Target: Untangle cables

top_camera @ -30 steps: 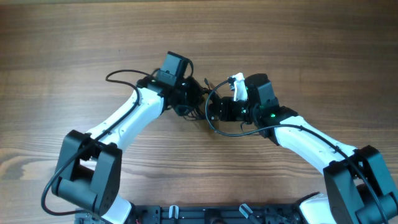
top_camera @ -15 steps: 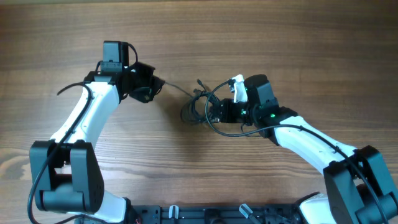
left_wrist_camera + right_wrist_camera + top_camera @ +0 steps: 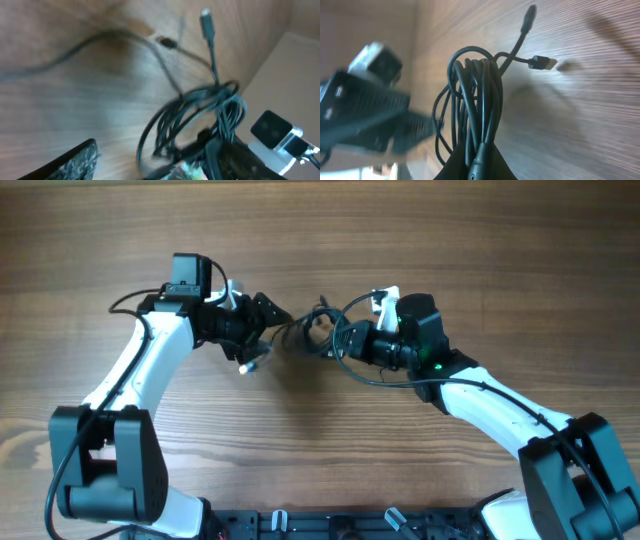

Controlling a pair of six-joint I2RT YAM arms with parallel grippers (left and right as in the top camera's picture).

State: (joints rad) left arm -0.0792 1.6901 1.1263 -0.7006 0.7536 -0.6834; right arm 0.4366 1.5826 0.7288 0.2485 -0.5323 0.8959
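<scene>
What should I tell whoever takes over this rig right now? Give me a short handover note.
Left gripper: open, empty, close to the bundle.
Right gripper: shut on the cables, pinching them as one tangled coil over the middle of the table.
Two plug ends stick out free of the coil.
Done: no wire separated yet.
Left: draw each wire out of the coil and lay them apart.

Table (image 3: pixel 400 230) is plain brown wood, grain running left to right, with a darker swirl at the near left. The cables (image 3: pixel 315 332) are bunched mid-table. Their plugs (image 3: pixel 542 62) throw shadows off to the side, so those ends are off the wood. Can't tell if any loop touches down. Arm bases (image 3: pixel 115 480) stand at the near edge.
</scene>
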